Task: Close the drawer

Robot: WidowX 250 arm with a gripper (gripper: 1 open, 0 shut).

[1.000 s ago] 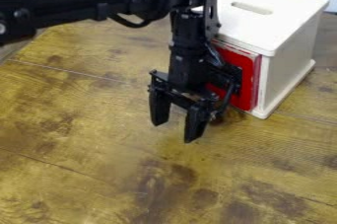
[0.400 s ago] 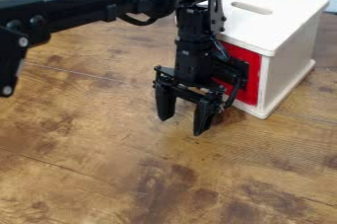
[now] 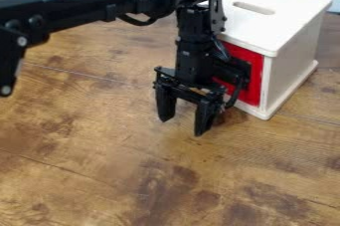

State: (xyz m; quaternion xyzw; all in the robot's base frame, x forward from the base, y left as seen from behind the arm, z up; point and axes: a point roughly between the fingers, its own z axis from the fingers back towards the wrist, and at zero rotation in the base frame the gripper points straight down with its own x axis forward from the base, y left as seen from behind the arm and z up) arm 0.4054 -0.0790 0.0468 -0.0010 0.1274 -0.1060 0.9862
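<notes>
The red drawer (image 3: 241,75) sits in the left face of the cream-white box (image 3: 281,23) at the right of the wooden table. Its red front panel and loop handle are mostly hidden behind my arm; a bit of black shows by the box's lower edge (image 3: 236,96). My gripper (image 3: 184,116) hangs straight down just in front of the drawer, fingers (image 3: 165,106) apart and empty, tips just above the table. I cannot tell how far the drawer stands out of the box.
The box has a slot (image 3: 253,9) in its top. The black arm (image 3: 93,6) reaches in from the upper left. The wooden table (image 3: 93,160) spreads to the left and front of the gripper.
The gripper shifted slightly right and up toward the drawer front between one second ago and 0.4 s ago. Since then nothing has visibly moved.
</notes>
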